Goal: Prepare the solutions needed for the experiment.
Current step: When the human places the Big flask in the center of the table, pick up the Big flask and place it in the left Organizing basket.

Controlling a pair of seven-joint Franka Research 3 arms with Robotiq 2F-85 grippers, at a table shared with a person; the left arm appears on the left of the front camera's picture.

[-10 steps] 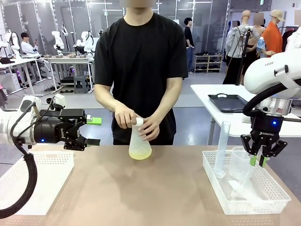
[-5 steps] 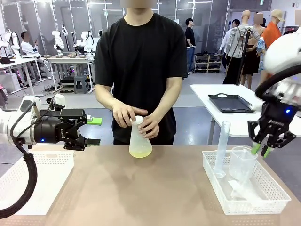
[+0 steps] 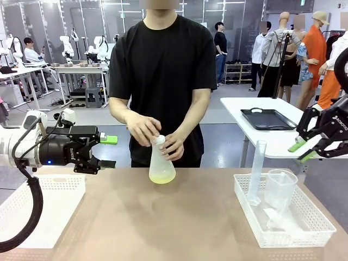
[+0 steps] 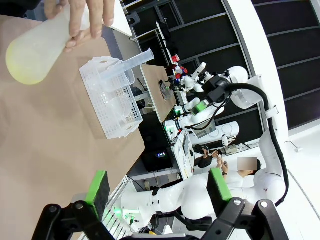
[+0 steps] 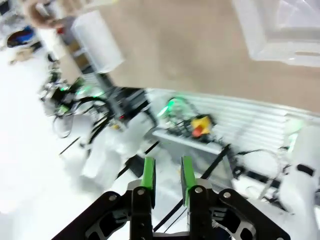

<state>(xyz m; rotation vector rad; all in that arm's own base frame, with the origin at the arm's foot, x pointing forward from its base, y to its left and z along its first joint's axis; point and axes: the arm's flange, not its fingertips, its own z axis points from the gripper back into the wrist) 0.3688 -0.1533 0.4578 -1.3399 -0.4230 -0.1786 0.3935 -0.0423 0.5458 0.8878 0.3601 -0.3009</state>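
Observation:
A shallow layer of pale yellow-green solution [image 3: 162, 177] lies in the bottom of a frosted conical flask [image 3: 161, 163] at the table's far middle. A person steadies the flask with one hand [image 3: 175, 147] and has the other hand [image 3: 142, 129] at its white cap [image 3: 159, 140]. In the left wrist view the solution [image 4: 21, 64] shows at top left. My left gripper [image 3: 108, 151] [image 4: 157, 192] hovers open, left of the flask and apart from it. My right gripper [image 3: 302, 152] [image 5: 167, 177] hangs at the far right above the tray, its jaws a narrow gap apart, holding nothing.
A white basket tray [image 3: 283, 236] at front right holds a clear beaker [image 3: 280, 189] and a tall measuring cylinder [image 3: 256, 173]. Another white tray [image 3: 49, 209] lies at front left under my left arm. A side table with a black tray [image 3: 266, 118] stands behind on the right.
My right gripper rose from just over the beaker in the tray and swung out to the right edge. The person's hand shifted at the flask's cap. My left arm stayed still.

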